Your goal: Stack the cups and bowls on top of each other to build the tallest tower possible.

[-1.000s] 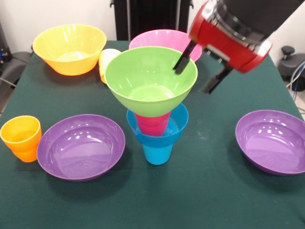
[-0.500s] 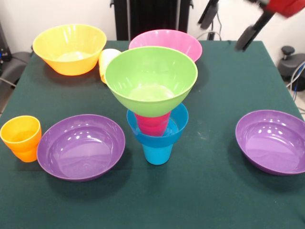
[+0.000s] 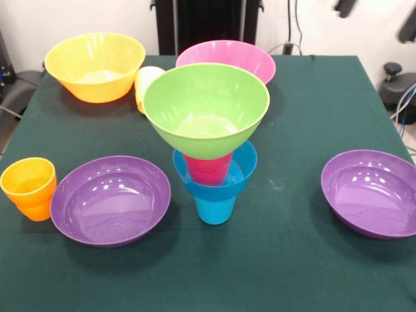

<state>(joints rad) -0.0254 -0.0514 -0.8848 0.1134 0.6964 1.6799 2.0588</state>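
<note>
green-topped tower (image 3: 208, 153) upright — gripper (image 3: 377, 16) blurred, seemingly apart

Table (image 3: 312, 260) covered in dark green cloth. Resting directly on it, all well below and apart from the gripper (image 3: 377, 16): blue cup (image 3: 215, 209), two purple bowls (image 3: 110, 199) (image 3: 372, 192), orange cup (image 3: 29, 188), orange-yellow bowl (image 3: 95, 65), pink bowl (image 3: 227, 53), yellow cup (image 3: 144, 83) on its side.

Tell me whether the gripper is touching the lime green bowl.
Apart. The front view shows the gripper at the top edge, with bare table between it and the lime green bowl.
</note>
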